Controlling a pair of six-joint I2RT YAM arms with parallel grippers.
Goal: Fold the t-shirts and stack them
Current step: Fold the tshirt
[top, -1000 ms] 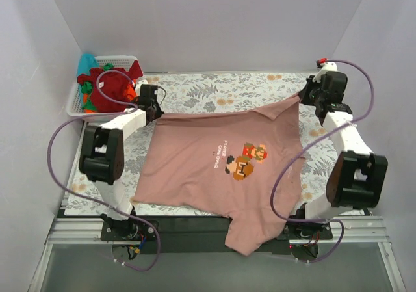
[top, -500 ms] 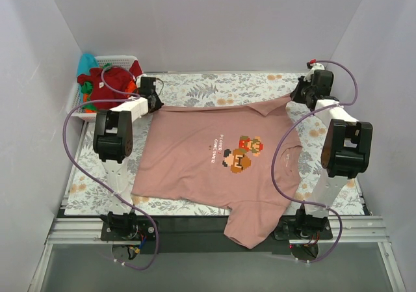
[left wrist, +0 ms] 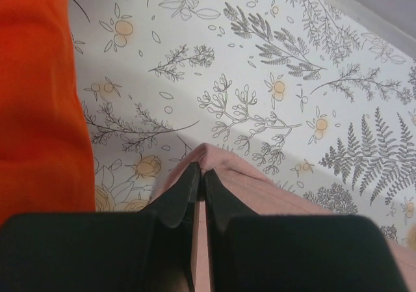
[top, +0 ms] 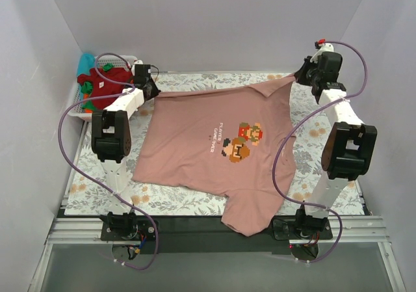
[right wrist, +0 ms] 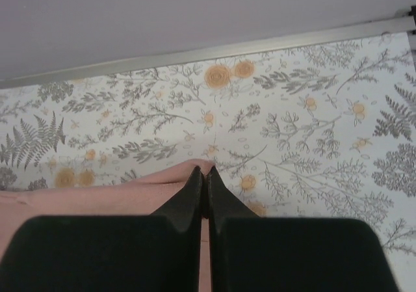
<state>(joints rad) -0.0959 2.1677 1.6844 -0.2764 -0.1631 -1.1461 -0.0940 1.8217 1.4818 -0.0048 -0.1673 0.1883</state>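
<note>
Dusty-pink cotton, the t-shirt [top: 195,149] lies print-up across the middle of the floral table cloth [top: 221,82]. Its long axis runs left to right in the top view, with the straight hem at the left and what looks like the neck end at the right. The pixel-art print [top: 240,141] sits turned sideways just right of centre. One sleeve [top: 250,214] droops over the near table edge at the bottom of the frame. The far edge is drawn taut and lifted between the two grippers.

The white slatted basket [top: 127,59] in the upper left holds a heap of dark red [top: 104,84], orange [top: 88,104] and teal [top: 86,63] tees.

The left gripper [top: 156,92], beside the basket, is clamped on the shirt's far-left corner. Its wrist view shows the fingers [left wrist: 182,194] pressed together over pink cloth. The right gripper [top: 296,79], in the upper right, pinches the far-right corner the same way. Both arms reach far out from their bases, forearms stretched towards the back of the table.
</note>
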